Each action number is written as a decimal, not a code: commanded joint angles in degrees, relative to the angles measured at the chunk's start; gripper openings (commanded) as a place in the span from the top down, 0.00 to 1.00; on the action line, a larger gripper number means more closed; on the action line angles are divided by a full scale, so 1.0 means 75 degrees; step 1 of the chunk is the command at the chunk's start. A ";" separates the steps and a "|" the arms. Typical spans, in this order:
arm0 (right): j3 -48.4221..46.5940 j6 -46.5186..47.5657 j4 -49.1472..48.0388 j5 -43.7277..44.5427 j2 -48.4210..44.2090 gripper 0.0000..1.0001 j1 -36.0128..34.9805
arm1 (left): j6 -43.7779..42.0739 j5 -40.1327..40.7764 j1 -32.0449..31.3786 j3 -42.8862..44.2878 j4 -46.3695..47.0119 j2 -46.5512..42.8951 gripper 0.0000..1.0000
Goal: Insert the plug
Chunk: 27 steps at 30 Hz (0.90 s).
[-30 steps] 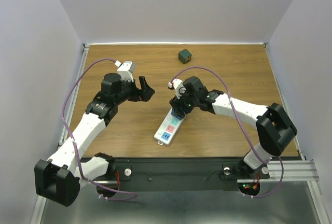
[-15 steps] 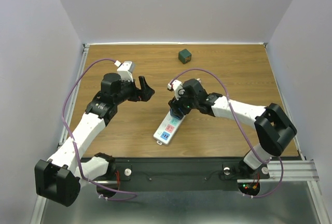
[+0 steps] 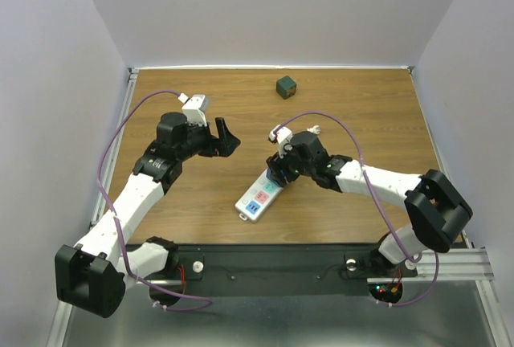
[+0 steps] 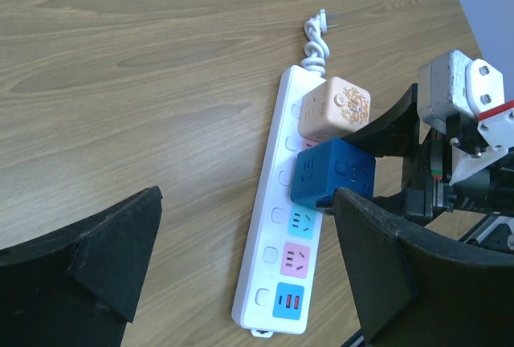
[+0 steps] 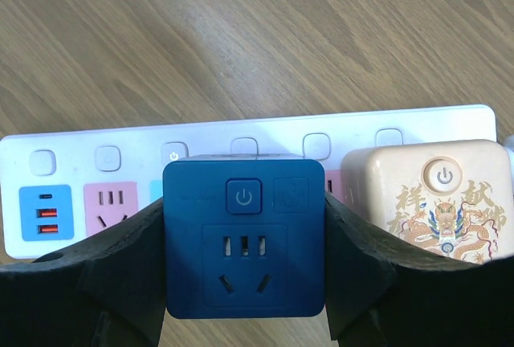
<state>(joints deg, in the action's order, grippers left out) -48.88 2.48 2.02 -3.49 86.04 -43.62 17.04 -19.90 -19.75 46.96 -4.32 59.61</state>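
A white power strip (image 3: 255,198) lies on the wooden table near the front middle; it also shows in the left wrist view (image 4: 277,226) and in the right wrist view (image 5: 241,134). My right gripper (image 3: 278,172) is shut on a blue cube plug (image 5: 244,237), held over the strip's middle sockets. The blue cube plug also shows in the left wrist view (image 4: 333,174). Whether its pins are seated is hidden. A beige cube plug (image 5: 430,198) sits in the strip beside it. My left gripper (image 3: 226,139) is open and empty, hovering left of the strip.
A dark green cube (image 3: 285,86) stands at the back of the table. The strip's short white cord and plug (image 4: 316,34) lies at its far end. Purple cables run along both arms.
My right gripper with the blue cube plug has shifted a little down and right, and the power strip has turned slightly with it. The left arm has not moved.
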 commanded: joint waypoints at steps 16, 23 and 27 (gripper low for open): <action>0.0354 -0.1396 0.0270 0.1262 0.0200 1.00 -0.0595 | -0.0010 -0.0229 0.0102 -0.0015 0.0412 -0.0097 0.01; 0.0634 -0.1924 -0.0176 0.1812 0.0235 1.00 -0.0887 | -0.0010 -0.0218 0.0113 -0.0027 0.0423 -0.0167 0.01; 0.0880 -0.2182 -0.0199 0.2128 0.0165 1.00 -0.1086 | -0.0010 -0.0253 0.0114 -0.0039 0.0423 -0.0179 0.01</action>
<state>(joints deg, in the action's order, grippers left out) -45.89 -10.24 -3.62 9.69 85.60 -49.98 17.06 -20.67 -19.35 46.96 -3.66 59.61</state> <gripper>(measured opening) 0.674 0.986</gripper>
